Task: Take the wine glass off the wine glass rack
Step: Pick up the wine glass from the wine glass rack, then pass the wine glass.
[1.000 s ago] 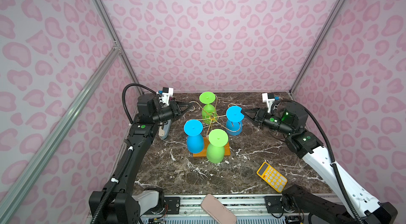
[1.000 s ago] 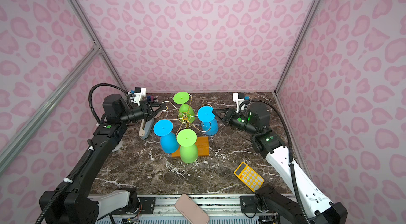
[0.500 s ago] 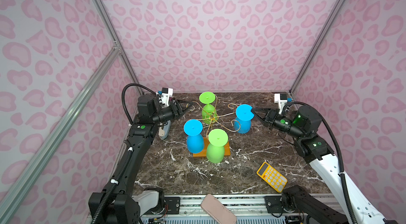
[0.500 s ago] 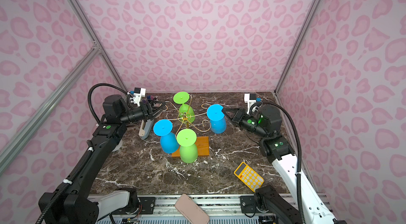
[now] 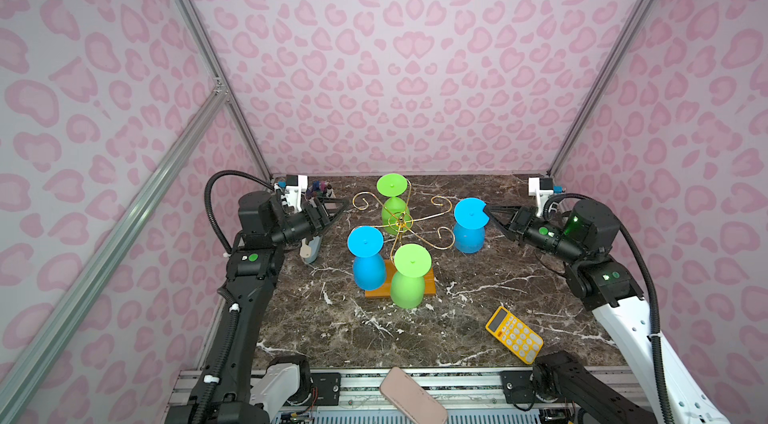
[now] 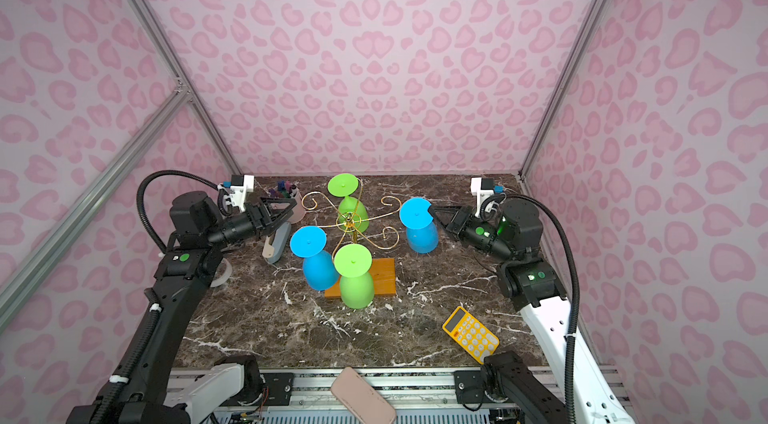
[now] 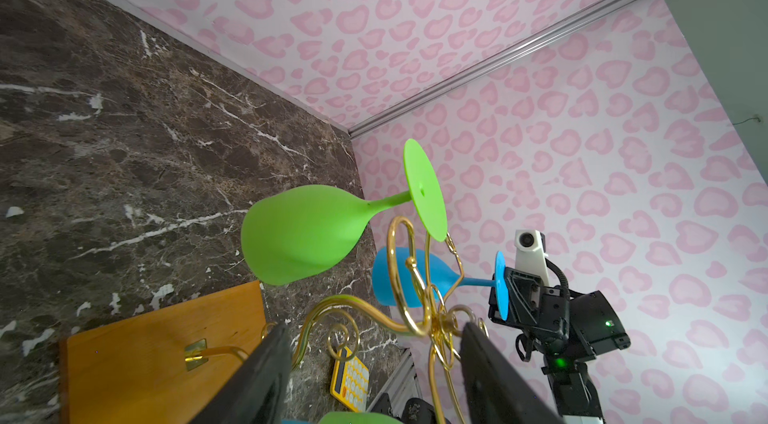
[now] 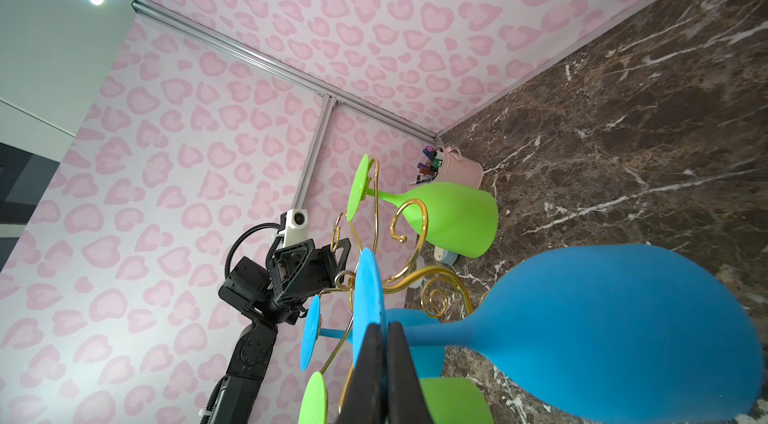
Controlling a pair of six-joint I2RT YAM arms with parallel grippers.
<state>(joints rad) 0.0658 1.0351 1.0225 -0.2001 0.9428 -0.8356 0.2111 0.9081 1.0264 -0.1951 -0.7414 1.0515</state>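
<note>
Between the right fingers [image 8: 370,384] sits the blue wine glass foot [image 8: 368,297].

A wine glass [image 5: 468,230] is just right of the wine glass rack [image 5: 401,220], the calculator [image 5: 514,334] front-right of it, a pen pot [image 8: 461,172] back-left.

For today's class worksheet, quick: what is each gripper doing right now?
Left gripper: open, holding nothing.
Right gripper: closed on the blue wine glass, at its foot.

A lab test booth: pink patterned panels [image 5: 415,48], aluminium framing [image 5: 219,89]
</note>
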